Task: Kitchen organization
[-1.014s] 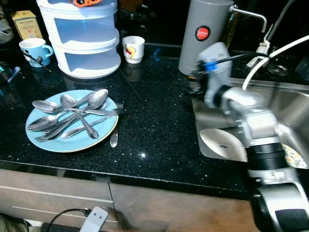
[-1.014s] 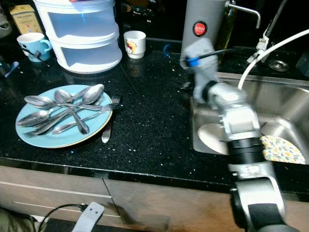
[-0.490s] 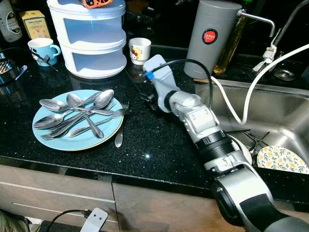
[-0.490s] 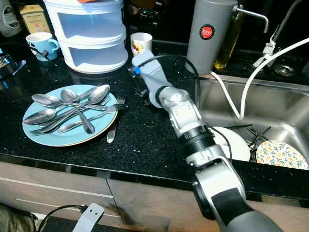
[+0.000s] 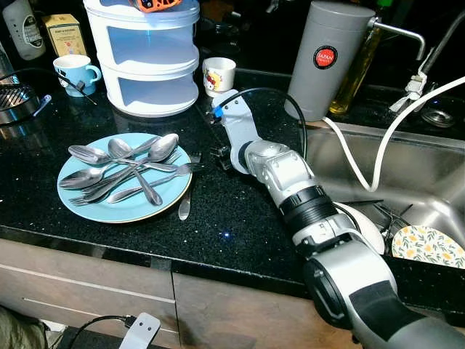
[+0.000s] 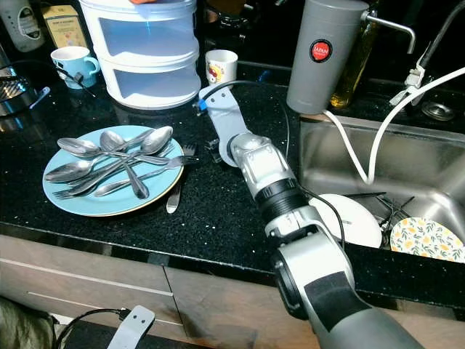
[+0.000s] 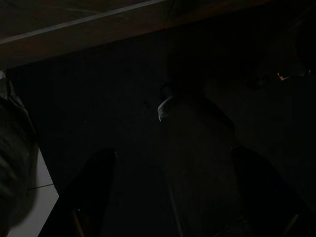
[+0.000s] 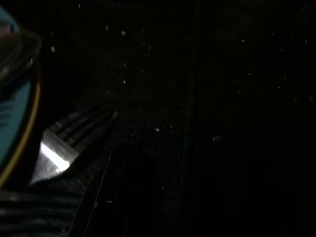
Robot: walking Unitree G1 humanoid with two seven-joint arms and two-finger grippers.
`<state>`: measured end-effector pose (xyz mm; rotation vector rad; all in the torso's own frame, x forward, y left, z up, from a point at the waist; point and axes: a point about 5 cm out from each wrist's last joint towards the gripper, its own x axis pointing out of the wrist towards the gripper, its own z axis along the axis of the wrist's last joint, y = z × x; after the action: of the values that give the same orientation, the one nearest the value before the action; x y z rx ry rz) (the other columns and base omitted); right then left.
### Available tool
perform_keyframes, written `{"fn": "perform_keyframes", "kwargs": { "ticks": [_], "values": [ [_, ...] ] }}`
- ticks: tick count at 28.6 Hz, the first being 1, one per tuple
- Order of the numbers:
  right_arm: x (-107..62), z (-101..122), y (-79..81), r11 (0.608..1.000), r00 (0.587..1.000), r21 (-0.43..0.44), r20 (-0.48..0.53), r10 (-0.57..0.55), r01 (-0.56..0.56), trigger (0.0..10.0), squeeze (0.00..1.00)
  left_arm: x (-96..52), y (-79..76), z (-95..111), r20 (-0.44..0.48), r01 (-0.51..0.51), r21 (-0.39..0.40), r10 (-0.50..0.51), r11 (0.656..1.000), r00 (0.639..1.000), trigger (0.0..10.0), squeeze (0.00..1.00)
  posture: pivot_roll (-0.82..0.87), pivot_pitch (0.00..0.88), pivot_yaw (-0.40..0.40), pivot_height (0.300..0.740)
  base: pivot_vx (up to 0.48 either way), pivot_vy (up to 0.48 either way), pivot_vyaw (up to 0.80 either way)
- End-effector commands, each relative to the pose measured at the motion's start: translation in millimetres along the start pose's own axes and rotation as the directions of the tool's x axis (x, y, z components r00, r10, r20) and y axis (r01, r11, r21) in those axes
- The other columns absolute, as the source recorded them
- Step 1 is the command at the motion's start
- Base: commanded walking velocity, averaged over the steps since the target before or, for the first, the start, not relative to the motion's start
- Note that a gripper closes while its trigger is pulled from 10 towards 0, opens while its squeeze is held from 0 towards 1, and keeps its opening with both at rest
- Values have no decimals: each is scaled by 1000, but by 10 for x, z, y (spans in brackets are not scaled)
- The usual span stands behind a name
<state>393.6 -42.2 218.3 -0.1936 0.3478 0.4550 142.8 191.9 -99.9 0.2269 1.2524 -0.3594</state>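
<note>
From the left eye view, my right tool [image 5: 218,154] sits low over the black speckled stone tabletop [image 5: 240,211], just beside the round light blue plate [image 5: 87,207] heaped with shiny silver spoons [image 5: 127,163]. One silver fork [image 5: 186,195] lies on the tabletop, touching the plate's edge. I cannot tell if this tool is open or closed.

From the right eye view, I see a white plate [image 6: 357,218] and a flowery plate [image 6: 429,240] down in the steel sink [image 6: 421,163].

The left wrist view is very dark, and my left arm hangs idle. I cannot tell that tool's state either.

In the right wrist view, the fork's prongs [image 8: 74,140] are close, next to the plate's rim.

I think the fork could slide away on the smooth stone, or I could bump the plate and knock the spoons.
</note>
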Motion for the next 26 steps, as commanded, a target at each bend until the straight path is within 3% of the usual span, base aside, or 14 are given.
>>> {"fn": "perform_keyframes", "kwargs": {
  "ticks": [1,11,14,18,19,20,22,24,25,26],
  "values": [
    [7,-7,4,999,1000,45,-21,11,-10,10000,0,11,-44,-22,-9,10,7,-10,1000,1000,10000,0,10,0,-54,740,0,0,0],
    [37,-106,16,938,990,342,-106,96,-54,10000,0,16,-65,-37,-10,14,4,-14,1000,1000,10000,0,7,0,-68,740,0,0,0],
    [38,-134,7,933,987,358,-126,97,-46,10000,0,18,-72,-43,-11,15,4,-15,1000,1000,10000,0,5,0,-71,740,0,0,0],
    [37,-162,-44,950,987,311,-149,60,-10,9961,0,21,-85,-56,-13,18,5,-18,1000,1000,10000,0,4,0,-77,740,0,0,0],
    [38,-165,-50,955,987,297,-152,54,-7,7922,0,21,-87,-58,-13,18,6,-18,1000,1000,10000,0,4,0,-79,740,0,0,0],
    [38,-165,-50,955,987,297,-152,54,-7,7922,0,21,-87,-58,-13,18,6,-18,1000,1000,10000,0,4,0,-79,740,0,0,0],
    [43,-176,-76,978,986,207,-166,10,25,667,0,22,-91,-60,-13,19,5,-18,1000,1000,10000,0,3,0,-81,740,0,0,0],
    [43,-173,-81,981,986,192,-167,3,30,667,0,22,-92,-61,-13,19,5,-19,1000,1000,10000,0,4,0,-82,740,0,0,0],
    [43,-173,-96,983,986,178,-168,-13,43,0,0,23,-92,-59,-12,19,5,-19,1000,1000,10000,0,6,0,-84,740,0,0,0],
    [42,-174,-120,984,985,168,-168,-31,59,0,0,23,-94,-55,-9,18,2,-18,1000,1000,10000,0,8,0,-86,740,0,0,0]
  ]
}}
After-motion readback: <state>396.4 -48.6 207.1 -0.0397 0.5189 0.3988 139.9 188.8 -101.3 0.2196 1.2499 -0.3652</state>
